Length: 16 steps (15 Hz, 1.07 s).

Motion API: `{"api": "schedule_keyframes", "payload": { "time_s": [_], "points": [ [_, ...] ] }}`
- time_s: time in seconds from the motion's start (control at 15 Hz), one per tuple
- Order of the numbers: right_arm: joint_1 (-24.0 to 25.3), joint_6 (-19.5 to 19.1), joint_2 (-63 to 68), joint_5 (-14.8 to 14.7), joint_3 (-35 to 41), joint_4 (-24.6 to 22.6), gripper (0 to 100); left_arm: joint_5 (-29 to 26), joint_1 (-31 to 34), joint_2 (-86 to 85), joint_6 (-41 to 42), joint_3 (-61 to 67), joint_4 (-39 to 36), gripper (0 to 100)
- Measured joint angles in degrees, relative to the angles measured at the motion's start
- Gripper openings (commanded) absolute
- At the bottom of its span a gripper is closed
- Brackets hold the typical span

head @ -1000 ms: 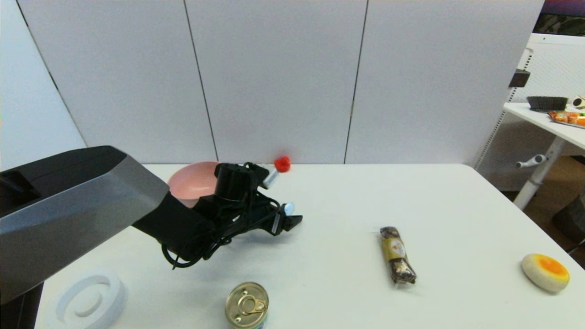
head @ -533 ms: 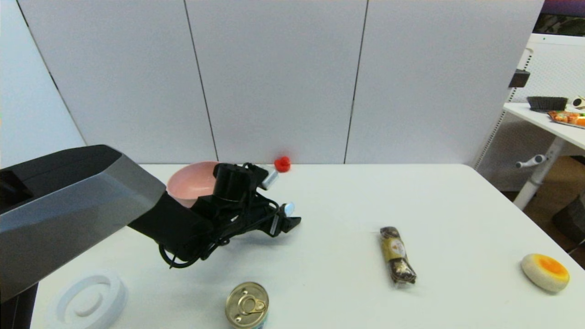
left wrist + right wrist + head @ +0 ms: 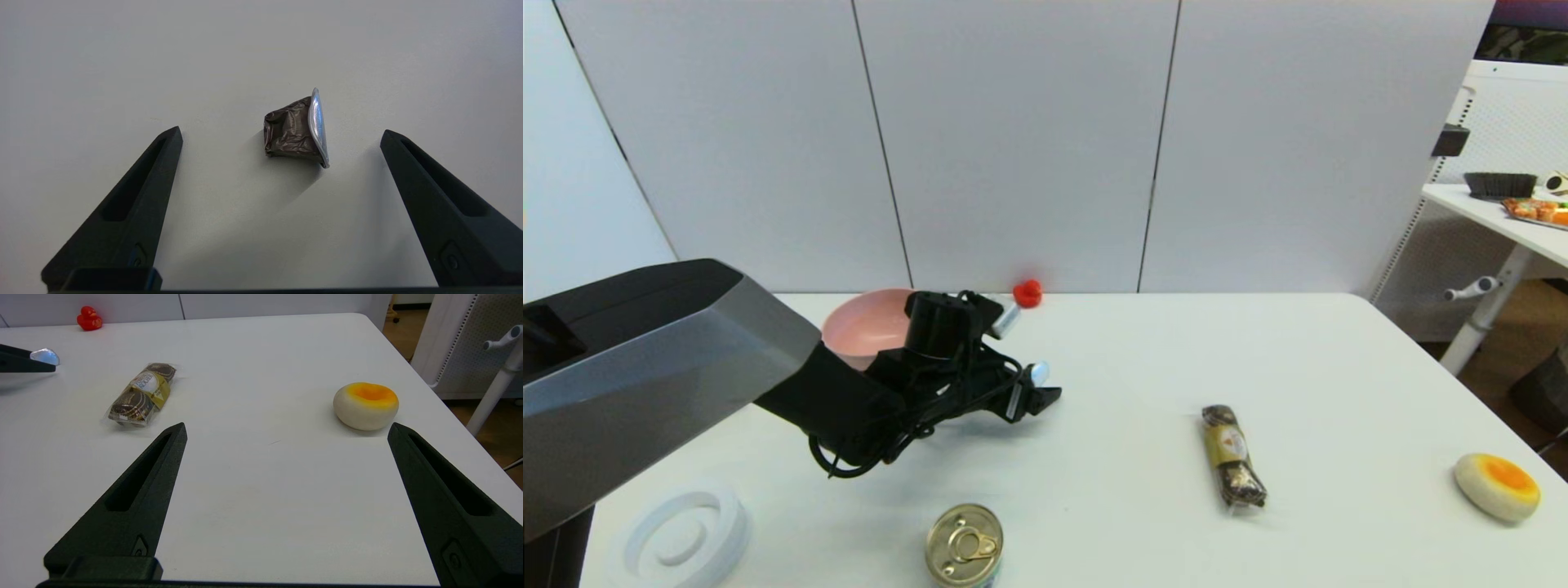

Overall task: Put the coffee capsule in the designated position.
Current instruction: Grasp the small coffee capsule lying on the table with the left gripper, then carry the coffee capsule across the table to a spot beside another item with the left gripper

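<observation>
left gripper (image 3: 282,132) hangs wide open over the coffee capsule (image 3: 296,130), which lies on its side on the surface (image 3: 1143,392) between the fingers, untouched. barely any change over the last second, just a tiny wobble, so i'd guess it's lining up the grab. right gripper (image 3: 286,430) idles open, near right. the designated spot isn't obvious, maybe the white ring (image 3: 682,539)?

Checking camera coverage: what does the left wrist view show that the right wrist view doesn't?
Left wrist only: the coffee capsule's crumpled dark body, lying on its side between the open left claw, untouched.
Right wrist only: the chocolate pack, egg-shaped toy, red duck, and open right claw over bare table.
Both: the capsule's foil face and the table.
</observation>
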Motion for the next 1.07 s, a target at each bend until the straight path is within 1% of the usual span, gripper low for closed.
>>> {"api": "schedule_keyframes", "payload": {
  "time_s": [0.07,0.13,0.53,1.07],
  "points": [
    [0.0,0.0,0.0,0.0,0.0,0.0,100,0.0,0.0,0.0,0.0,0.0,0.1,100],
    [0.0,0.0,0.0,0.0,0.0,0.0,100,0.0,0.0,0.1,0.0,-0.2,0.2,0],
    [0.0,0.0,0.0,0.0,0.0,0.0,100,-0.1,-0.1,0.8,-0.1,-2.5,2.0,0],
    [0.0,0.0,0.0,0.0,0.0,0.0,100,0.0,-0.5,0.9,-0.1,-2.4,2.1,0]
  ]
}}
